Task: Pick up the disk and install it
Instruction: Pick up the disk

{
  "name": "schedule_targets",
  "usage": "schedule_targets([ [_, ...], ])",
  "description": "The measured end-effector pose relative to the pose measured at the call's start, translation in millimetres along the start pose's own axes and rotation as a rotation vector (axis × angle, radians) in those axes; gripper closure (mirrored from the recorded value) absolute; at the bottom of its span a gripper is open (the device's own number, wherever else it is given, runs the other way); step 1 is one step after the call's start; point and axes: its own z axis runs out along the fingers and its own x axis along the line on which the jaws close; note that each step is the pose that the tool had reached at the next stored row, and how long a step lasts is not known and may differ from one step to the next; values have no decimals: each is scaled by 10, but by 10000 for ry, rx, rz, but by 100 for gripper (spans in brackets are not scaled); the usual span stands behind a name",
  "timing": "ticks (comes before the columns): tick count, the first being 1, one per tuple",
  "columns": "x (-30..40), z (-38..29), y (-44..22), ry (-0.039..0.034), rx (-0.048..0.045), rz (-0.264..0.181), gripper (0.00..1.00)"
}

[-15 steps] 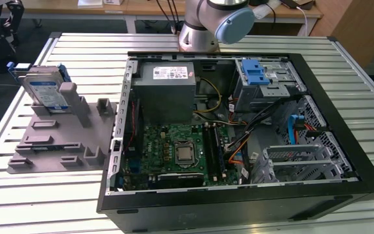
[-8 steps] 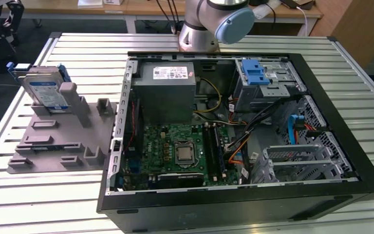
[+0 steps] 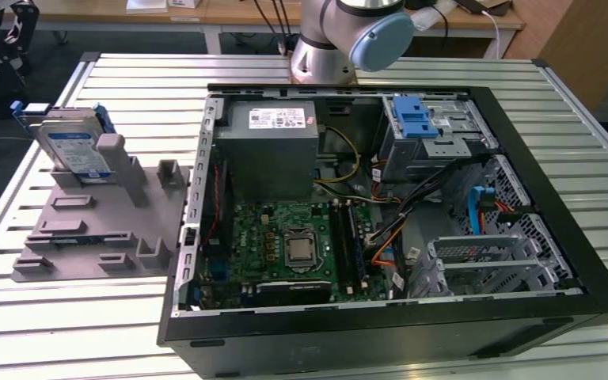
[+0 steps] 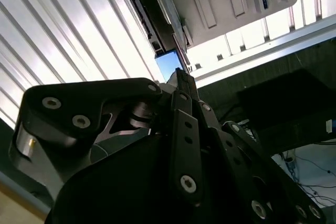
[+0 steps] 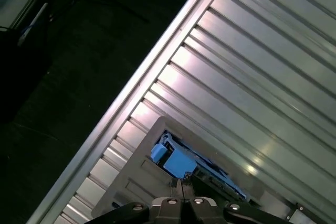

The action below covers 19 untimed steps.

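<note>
hovering above disk, upright in grey holder on slatted counter — with tips of tool together, gripping nothing.

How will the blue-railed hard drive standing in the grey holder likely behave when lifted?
The silver-grey rectangular hard drive with blue plastic rails looks rigid, unlikely to flex. Standing on edge in the grey plastic holder, it may tip if nudged sideways. Its metal casing suggests it is heavy for its size.

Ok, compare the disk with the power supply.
The disk stands on edge in a grey holder outside the case; the power supply sits inside it. The disk is smaller, with blue rails; the power supply has none. Both are grey with labels.
</note>
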Motion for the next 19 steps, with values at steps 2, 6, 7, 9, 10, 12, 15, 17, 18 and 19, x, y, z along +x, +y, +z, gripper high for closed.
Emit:
schedule_targets([
  [2,0,1,0,7,-1,-182,89],
  [6,0,3,0,21,-2,-571,89],
  [7,0,3,-1,24,-1,-668,89],
  [9,0,4,-1,29,-1,-860,89],
  [10,0,4,-1,32,-1,-965,89],
  [12,0,5,0,39,-2,-1157,89],
  [15,0,6,0,51,-3,-1469,89],
  [17,0,7,-1,58,-4,-1687,89],
  [18,0,7,-1,62,-4,-1788,89],
  [19,0,7,-1,66,-4,-1885,89],
])
